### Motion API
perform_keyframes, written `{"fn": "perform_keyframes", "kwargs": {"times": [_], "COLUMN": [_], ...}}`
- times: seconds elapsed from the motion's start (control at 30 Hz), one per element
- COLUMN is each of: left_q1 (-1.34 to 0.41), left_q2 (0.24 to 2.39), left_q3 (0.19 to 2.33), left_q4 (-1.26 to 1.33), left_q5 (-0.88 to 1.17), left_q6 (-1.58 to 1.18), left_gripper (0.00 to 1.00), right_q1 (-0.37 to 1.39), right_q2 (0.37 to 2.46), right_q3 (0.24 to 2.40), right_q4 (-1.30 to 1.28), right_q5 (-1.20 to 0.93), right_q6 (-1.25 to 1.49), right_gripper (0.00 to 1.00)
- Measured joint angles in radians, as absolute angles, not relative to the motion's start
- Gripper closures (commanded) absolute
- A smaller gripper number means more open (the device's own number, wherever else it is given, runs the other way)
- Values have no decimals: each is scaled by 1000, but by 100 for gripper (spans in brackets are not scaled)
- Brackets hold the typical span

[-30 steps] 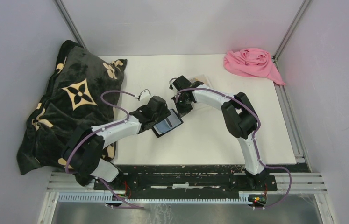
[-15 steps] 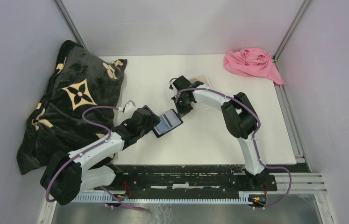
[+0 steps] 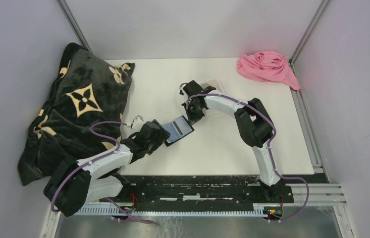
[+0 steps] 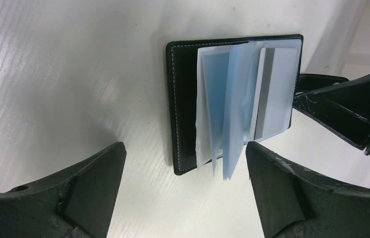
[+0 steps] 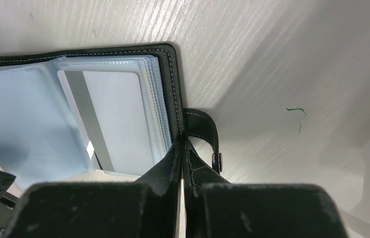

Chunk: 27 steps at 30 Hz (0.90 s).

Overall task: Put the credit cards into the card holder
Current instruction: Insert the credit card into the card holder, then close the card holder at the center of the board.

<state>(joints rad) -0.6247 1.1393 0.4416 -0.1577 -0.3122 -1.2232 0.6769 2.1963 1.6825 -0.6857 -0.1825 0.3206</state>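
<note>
Black card holder (image 3: 179, 130), mid-table, lying open, clear sleeves fanned. Far-right edge pinched by right gripper (image 5: 183, 148), likely to pin it flat. Pale credit card (image 5: 118, 124) seated in sleeve. Left gripper (image 4: 183, 171) spread wide, empty, near-left of holder.

left gripper (image 4: 185, 157) jaws spread wide | right gripper (image 5: 183, 147) pinched closed, arm bent inward

Both arms are built of white tubular links (image 3: 107, 159) and bulky black joint housings (image 3: 253, 125). Thin purple cables (image 3: 207, 94) are run along them. Scuffed matt-black wedge-shaped fingers (image 4: 91, 181) are fitted at the wrists.
</note>
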Motion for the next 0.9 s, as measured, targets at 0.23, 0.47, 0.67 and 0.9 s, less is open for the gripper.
{"fn": "perform_keyframes", "kwargs": {"times": [0.23,0.47,0.67,0.9], "left_q1": [-625,-625,-625,-625], "left_q2": [1203,1247,1246,1174], "left_q3": [440,440,429,420], "left_q4": [-54,15,37,38], "left_q5": [-311,-311,-313,-342], "left_q6": [-1235,-1242,-1247,-1249], "left_gripper": [6,21,26,29], "right_q1": [677,677,678,680], "right_q2": [2196,2196,2196,2196], "right_q3": [1682,1682,1682,1682], "right_q4": [-686,-686,-686,-686], "right_q5": [-182,-182,-180,-179], "right_q6": [321,321,320,319], "right_gripper": [95,95,95,95]}}
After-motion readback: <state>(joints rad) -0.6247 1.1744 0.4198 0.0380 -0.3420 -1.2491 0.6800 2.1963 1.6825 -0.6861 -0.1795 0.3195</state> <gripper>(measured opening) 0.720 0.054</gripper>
